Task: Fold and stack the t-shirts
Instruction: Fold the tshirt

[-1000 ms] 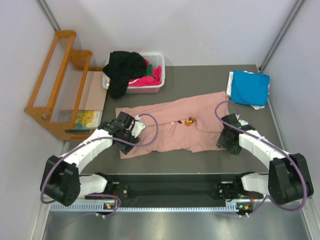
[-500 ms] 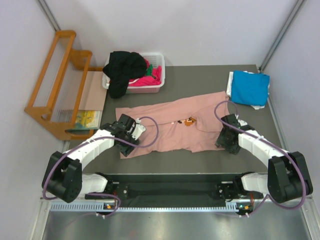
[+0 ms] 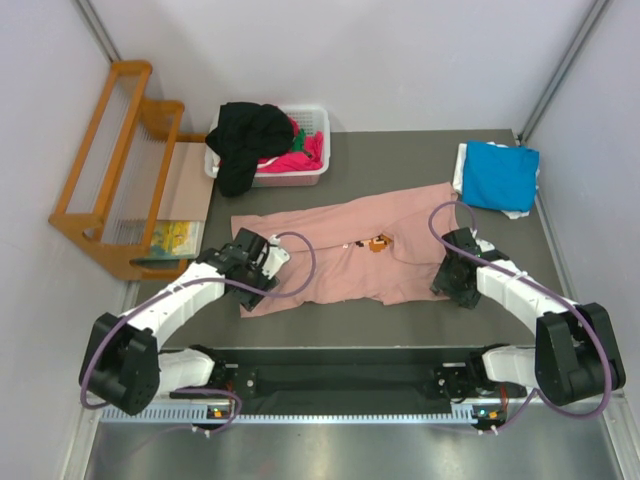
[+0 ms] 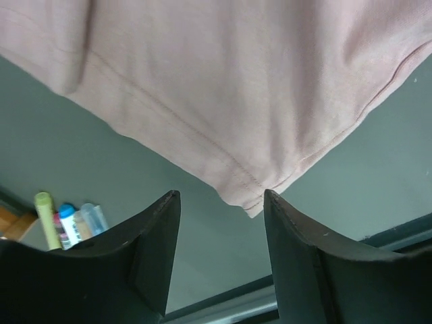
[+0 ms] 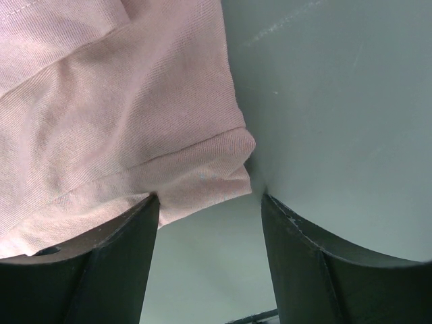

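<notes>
Left end effector (image 4: 221, 199), jaws spread but narrowing, has slid over the pink t-shirt (image 4: 223, 88)'s hem corner, ready to pinch.

The left tool (image 4: 221, 202) has narrowed slightly around the pink t-shirt (image 4: 223, 81) corner.

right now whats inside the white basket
A black shirt hangs over the left rim of the basket; magenta cloth and green cloth show beside it. Anything beneath is covered.

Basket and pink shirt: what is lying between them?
Nothing: the top view shows just a bare strip of grey table between the basket and the pink shirt.
</notes>
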You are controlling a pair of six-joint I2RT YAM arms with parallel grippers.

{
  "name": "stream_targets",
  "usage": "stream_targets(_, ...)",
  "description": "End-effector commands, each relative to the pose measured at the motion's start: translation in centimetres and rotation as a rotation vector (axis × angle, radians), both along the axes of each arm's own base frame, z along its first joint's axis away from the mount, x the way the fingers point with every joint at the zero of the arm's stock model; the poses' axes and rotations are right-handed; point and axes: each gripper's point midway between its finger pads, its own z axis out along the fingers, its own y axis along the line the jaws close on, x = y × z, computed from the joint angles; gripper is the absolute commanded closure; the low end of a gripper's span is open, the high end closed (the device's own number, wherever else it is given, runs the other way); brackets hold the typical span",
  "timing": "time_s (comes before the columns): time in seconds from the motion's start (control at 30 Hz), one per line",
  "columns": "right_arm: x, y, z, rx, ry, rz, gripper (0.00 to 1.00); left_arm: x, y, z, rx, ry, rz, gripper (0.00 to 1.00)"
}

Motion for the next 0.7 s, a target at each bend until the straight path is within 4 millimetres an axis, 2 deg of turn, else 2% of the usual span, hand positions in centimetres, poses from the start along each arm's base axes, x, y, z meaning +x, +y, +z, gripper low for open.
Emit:
stream_targets(0.0, 0.3, -0.1, 0.1, 0.011, -0.019, -0.020, 0.37, 0.8, 0.2, 0.3, -0.006, -0.097, -0.021, 0.44)
stream_targets(0.27, 0.4, 0.1, 0.0, 0.018, -0.012, -0.018, 0.37, 1.7, -0.1, 0.4, -0.036, -0.194, -0.060, 0.45)
stream_targets(0.67, 0.7, 0.1, 0.2, 0.018, -0.015, -0.017, 0.36, -0.5, 0.5, -2.0, 0.015, -0.027, -0.096, 0.46)
